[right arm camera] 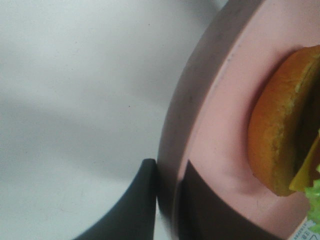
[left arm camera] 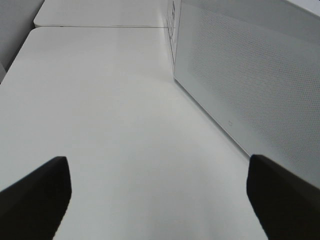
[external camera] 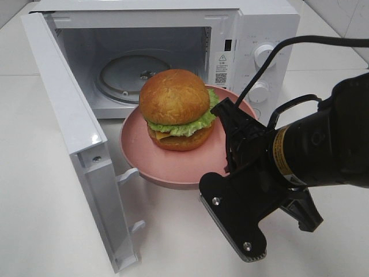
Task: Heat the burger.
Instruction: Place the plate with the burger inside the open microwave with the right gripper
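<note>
In front of the open microwave [external camera: 262, 29], at the mouth of the cavity and not yet inside: the burger [external camera: 176, 107]. It sits upright and roughly centred on a round pink plate [external camera: 164, 164]. Golden-brown bun on top, frilly green lettuce below it, dark patty and a yellow edge of cheese over the bottom bun.

Plate: far rim overlaps the lower lip of the cavity in the high view. The plate is held clear of the table. The right wrist view shows only blurred white surface and shadow beyond the rim.

Right gripper [right arm camera: 167, 167]: nearly closed, pinching the plate's rim on the side away from the door. One finger is under or outside the rim and the other lies on the inner surface. It touches the plate only, not the burger.

Microwave: door [external camera: 69, 115] swung wide to the left of the high view. The glass turntable [external camera: 124, 78] is visible inside with nothing on it. Two white dials [external camera: 264, 55] sit on the right-hand panel.

Left gripper [left arm camera: 157, 165]: jaws spread wide, holding nothing. It hangs over bare white table on the outer side of the door, whose mesh panel fills one side of that wrist view. It is well apart from plate and burger.
</note>
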Available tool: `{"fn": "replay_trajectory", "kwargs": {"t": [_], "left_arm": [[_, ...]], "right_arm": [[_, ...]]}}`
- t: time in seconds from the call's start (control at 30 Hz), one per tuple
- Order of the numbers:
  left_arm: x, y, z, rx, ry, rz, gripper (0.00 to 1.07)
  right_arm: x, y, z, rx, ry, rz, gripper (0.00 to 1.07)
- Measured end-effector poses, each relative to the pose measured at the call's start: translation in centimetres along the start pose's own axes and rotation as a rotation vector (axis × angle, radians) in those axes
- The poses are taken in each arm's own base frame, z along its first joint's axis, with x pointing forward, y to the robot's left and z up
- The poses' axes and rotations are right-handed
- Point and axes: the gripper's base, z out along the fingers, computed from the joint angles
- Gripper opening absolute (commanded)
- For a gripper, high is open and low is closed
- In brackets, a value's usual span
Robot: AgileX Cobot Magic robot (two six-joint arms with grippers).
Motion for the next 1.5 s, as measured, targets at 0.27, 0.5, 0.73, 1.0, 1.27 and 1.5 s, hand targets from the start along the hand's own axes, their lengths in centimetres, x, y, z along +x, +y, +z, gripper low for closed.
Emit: {"fn": "replay_trajectory", "kwargs": {"t": [0.27, 0.5, 0.73, 1.0, 1.27, 1.5], "left_arm": [[0.0, 0.0, 0.0, 0.0, 0.0, 0.0, 0.87], [0.0, 0.0, 0.0, 0.0, 0.0, 0.0, 0.87], [0.0, 0.0, 0.0, 0.0, 0.0, 0.0, 0.87], [0.0, 0.0, 0.0, 0.0, 0.0, 0.0, 0.87], [0.0, 0.0, 0.0, 0.0, 0.0, 0.0, 0.87], [0.0, 0.0, 0.0, 0.0, 0.0, 0.0, 0.87]], "right_arm": [[0.4, 0.0, 0.1, -0.002, 0.001, -0.016, 0.04], [1.8, -0.1, 0.5, 0.003, 0.021, 0.023, 0.04], [2.3, -0.5, 0.7, 0.045, -0.026, 0.026, 0.04], [3.4, -0.7, 0.9, 0.079, -0.046, 0.048, 0.05], [3.9, -0.7, 1.1, 0.076, -0.059, 0.077, 0.05], [3.5, -1.1, 1.6, 0.093, -0.096, 0.075, 0.05]]}}
